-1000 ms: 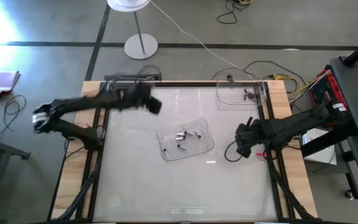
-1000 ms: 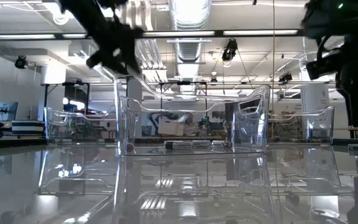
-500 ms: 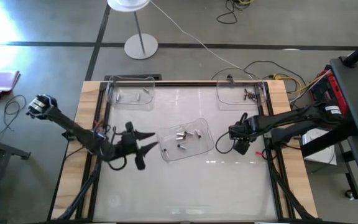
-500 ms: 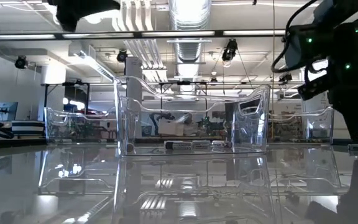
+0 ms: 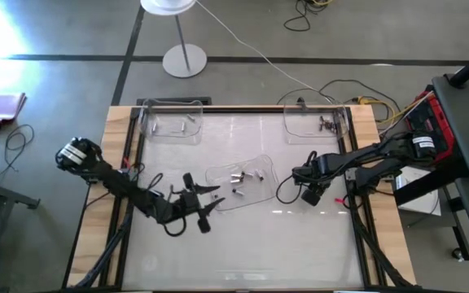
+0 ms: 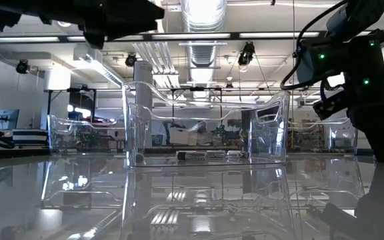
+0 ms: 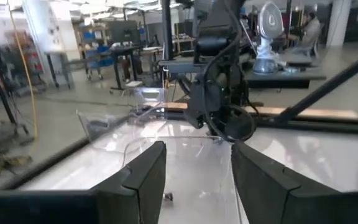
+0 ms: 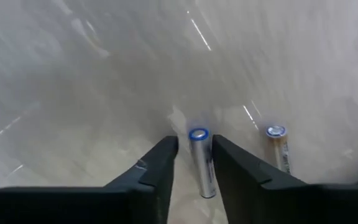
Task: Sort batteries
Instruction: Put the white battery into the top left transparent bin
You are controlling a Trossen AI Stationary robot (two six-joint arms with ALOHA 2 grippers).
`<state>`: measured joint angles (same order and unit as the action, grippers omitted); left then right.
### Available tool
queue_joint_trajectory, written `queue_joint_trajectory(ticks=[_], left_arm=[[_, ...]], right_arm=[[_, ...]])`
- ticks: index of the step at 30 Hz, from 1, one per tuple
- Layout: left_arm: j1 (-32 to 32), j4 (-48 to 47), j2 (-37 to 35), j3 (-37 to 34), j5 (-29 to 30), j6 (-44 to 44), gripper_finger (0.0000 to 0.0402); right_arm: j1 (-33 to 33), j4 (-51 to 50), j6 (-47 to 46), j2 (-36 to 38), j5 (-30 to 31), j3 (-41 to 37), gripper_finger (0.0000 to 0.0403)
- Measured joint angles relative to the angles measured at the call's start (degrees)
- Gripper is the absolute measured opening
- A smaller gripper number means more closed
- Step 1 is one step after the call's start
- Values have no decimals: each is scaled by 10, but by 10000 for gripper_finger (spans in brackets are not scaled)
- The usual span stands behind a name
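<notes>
Several small silvery batteries (image 5: 241,181) lie in the clear middle tray (image 5: 218,199). My right gripper (image 5: 301,181) hangs just right of that tray, pointing down. In its wrist view one battery (image 8: 201,163) lies in the narrow gap between the fingers of my right gripper (image 8: 195,168), and a second battery (image 8: 279,149) lies beside them. My left gripper (image 5: 205,202) hovers open at the tray's left end. Nothing sits between the fingers of my left gripper (image 7: 197,180) in the left wrist view. My right gripper has a battery between its two fingers, lying along them, with the fingers pointing down from above. A thin gap shows between the battery's side (image 8: 193,168) and one finger (image 8: 163,168). Whether the other finger touches it, I cannot tell.
Two more clear trays stand at the far edge, the left tray (image 5: 157,129) and the right tray (image 5: 300,129), each with a few batteries. A black cable loop (image 5: 286,192) lies by my right gripper. Wooden rails (image 5: 104,228) border the glossy table.
My left arm has swung from the far left tray toward the near edge and then rightward, up to the middle tray's left end. My right gripper has moved a little toward the table's left, closer to the middle tray.
</notes>
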<state>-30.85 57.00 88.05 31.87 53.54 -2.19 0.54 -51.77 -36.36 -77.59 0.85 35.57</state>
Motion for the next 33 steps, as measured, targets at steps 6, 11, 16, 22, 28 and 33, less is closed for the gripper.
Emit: queue_joint_trajectory(ticks=[6, 11, 16, 22, 28, 33], left_arm=[[0, 14, 23, 59, -2, -72, 162], [-5, 13, -12, 76, -51, -153, 162], [0, 16, -78, 47, -50, -146, 162], [23, 63, -91, -18, -107, -62, 162], [52, 138, -34, 7, -160, -47, 162], [112, 116, 17, 51, -183, -39, 159]], right_arm=[[0, 11, 6, -24, -9, 0, 53], [-2, 12, 35, -22, -10, -1, 20], [-15, -23, 40, 38, -1, 17, 21], [-43, -39, 50, 152, 22, 83, 21], [-42, 6, 135, 230, 103, 163, 21], [-43, 184, 239, 240, 56, 182, 21]])
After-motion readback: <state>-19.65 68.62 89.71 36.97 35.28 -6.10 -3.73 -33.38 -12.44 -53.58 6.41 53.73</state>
